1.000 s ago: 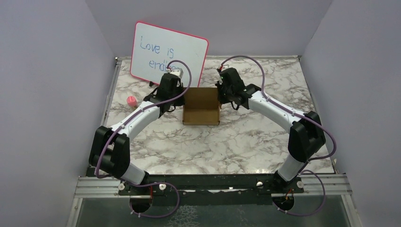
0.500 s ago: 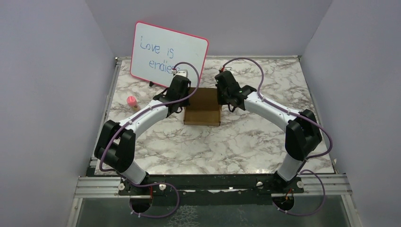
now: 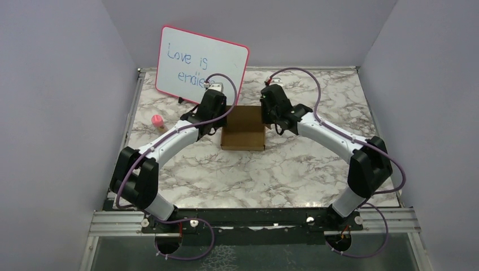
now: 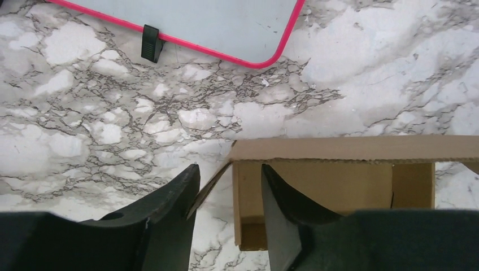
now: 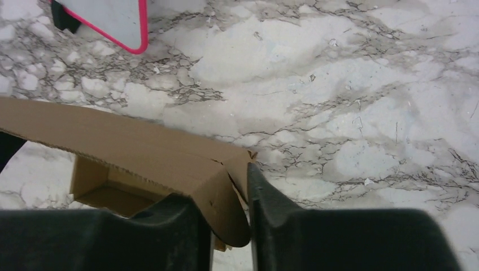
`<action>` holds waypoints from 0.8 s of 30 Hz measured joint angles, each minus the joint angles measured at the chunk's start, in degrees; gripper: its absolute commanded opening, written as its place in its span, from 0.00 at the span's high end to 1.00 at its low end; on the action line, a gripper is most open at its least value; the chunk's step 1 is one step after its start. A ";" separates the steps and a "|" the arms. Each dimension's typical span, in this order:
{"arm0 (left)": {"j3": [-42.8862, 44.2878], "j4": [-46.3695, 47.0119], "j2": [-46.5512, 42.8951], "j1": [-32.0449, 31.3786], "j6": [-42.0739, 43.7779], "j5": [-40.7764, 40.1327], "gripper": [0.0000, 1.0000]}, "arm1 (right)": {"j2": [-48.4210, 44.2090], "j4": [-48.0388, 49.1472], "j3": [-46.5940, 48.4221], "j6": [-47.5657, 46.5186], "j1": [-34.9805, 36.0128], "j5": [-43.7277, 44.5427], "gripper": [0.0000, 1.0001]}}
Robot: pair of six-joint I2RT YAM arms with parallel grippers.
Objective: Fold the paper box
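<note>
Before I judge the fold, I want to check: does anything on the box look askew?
Yes. On the box, the lid's side flap splays outward at an angle between the left fingers. It sits outside the box instead of being tucked in.

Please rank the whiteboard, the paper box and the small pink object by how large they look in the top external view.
1. whiteboard: largest, even though it stands farthest back.
2. paper box: clearly smaller.
3. pink object: by far the smallest.
</note>
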 measured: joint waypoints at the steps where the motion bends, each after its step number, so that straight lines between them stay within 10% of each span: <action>1: -0.09 0.04 -0.87 0.31 0.37 0.87 0.51 | -1.27 0.55 -0.94 -0.59 0.00 -0.07 0.63; 24: -13.40 6.80 -15.52 16.72 4.42 32.46 0.36 | -24.06 13.16 -26.08 -14.58 -0.52 -5.27 0.46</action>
